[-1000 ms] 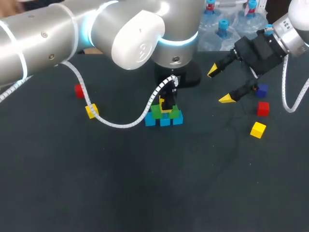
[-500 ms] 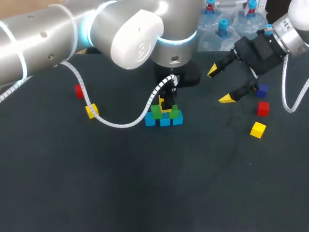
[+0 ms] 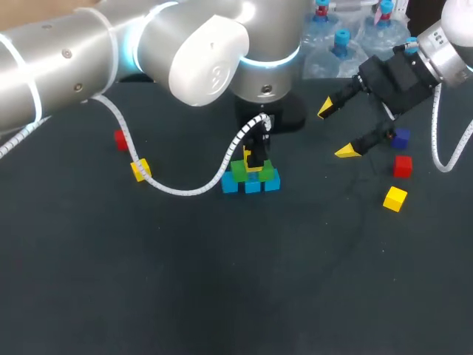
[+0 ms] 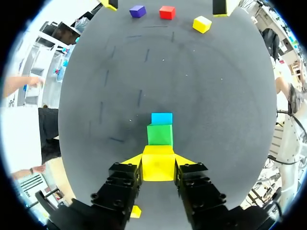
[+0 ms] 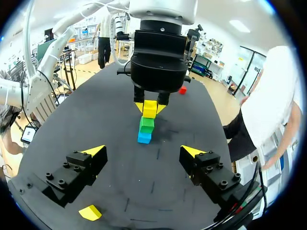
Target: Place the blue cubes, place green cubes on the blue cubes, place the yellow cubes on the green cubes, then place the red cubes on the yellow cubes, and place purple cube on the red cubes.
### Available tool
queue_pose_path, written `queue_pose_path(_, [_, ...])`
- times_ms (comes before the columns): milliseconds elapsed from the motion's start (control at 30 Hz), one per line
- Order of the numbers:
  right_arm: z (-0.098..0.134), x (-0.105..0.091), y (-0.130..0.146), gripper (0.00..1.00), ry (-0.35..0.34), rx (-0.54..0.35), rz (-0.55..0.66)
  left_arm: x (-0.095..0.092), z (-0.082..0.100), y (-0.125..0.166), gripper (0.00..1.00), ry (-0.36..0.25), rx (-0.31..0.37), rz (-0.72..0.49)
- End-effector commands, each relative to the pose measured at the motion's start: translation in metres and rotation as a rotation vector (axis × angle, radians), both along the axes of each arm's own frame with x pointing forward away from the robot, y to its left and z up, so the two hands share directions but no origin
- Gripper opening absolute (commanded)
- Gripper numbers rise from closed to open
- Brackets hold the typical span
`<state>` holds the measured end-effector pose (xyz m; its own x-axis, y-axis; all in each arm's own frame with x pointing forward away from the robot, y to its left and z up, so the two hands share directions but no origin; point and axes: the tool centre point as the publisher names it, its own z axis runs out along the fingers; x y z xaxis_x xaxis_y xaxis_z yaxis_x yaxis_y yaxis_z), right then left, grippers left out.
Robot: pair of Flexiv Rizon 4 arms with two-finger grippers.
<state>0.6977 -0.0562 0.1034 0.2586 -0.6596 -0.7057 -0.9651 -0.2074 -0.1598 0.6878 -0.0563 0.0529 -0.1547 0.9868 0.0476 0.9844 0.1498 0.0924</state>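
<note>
Left gripper [image 4: 158, 162] grasps 1 yellow cube [image 4: 158, 165] atop the green cubes [image 4: 159, 134]; right gripper [image 5: 144, 152] gapes empty. A skewed release could topple it

The head camera looks down from above and behind onto the dark matte table [image 3: 222, 296]. The left wrist camera sits close behind the small stack of blue, green and yellow cubes [image 4: 160, 143], facing across the table; the right wrist camera faces back from farther off — all three share that stack.
</note>
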Motion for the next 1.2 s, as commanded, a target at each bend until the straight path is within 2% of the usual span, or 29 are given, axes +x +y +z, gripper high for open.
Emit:
queue_pose_path(33, [0.0,0.0,0.0,1.0,-0.001,0.001,0.0,0.004,-0.003,-0.001,0.13,0.011,0.0,-0.004])
queue_pose_path(100, [0.0,0.0,0.0,1.0,-0.001,0.001,0.0,0.004,-0.003,-0.001,0.2,0.014,0.0,-0.003])
queue_pose_path(267, [0.0,0.0,0.0,1.0,-0.001,0.001,0.0,0.005,-0.002,0.0,0.49,0.013,0.002,0.004])
queue_pose_path(400, [0.0,0.0,0.0,1.0,-0.001,0.001,0.0,0.006,-0.002,0.001,0.45,0.013,0.001,0.006])
queue_pose_path(433, [0.0,0.0,0.0,1.0,-0.001,0.001,0.0,0.006,-0.002,0.001,0.53,0.013,0.0,0.006])
queue_pose_path(467, [0.0,0.0,0.0,1.0,-0.001,0.001,0.0,0.006,-0.002,0.001,0.8,0.012,0.0,0.007])
queue_pose_path(500, [0.0,0.0,0.0,1.0,-0.001,0.001,0.0,0.006,-0.001,0.001,1.0,0.011,-0.003,0.008])
queue_pose_path(633, [0.0,0.0,0.0,1.0,-0.001,0.001,0.0,0.005,0.003,0.004,1.0,0.006,-0.035,0.01])
queue_pose_path(767, [0.0,0.0,0.0,1.0,-0.001,0.001,0.0,0.004,0.012,0.012,1.0,-0.006,-0.104,-0.003])
queue_pose_path(833, [0.0,0.0,0.0,1.0,-0.001,0.001,0.0,0.004,0.017,0.022,1.0,-0.006,-0.156,-0.019])
queue_pose_path(933, [0.0,0.0,0.0,1.0,-0.001,0.001,0.0,0.002,0.026,0.035,1.0,-0.011,-0.179,-0.046])
queue_pose_path(1033, [0.0,0.0,0.0,1.0,-0.001,0.001,0.0,0.001,0.034,0.053,1.0,-0.027,-0.26,-0.059])
queue_pose_path(1200, [0.0,0.0,0.0,1.0,-0.001,0.001,0.0,-0.001,0.038,0.089,1.0,-0.048,-0.349,-0.04])
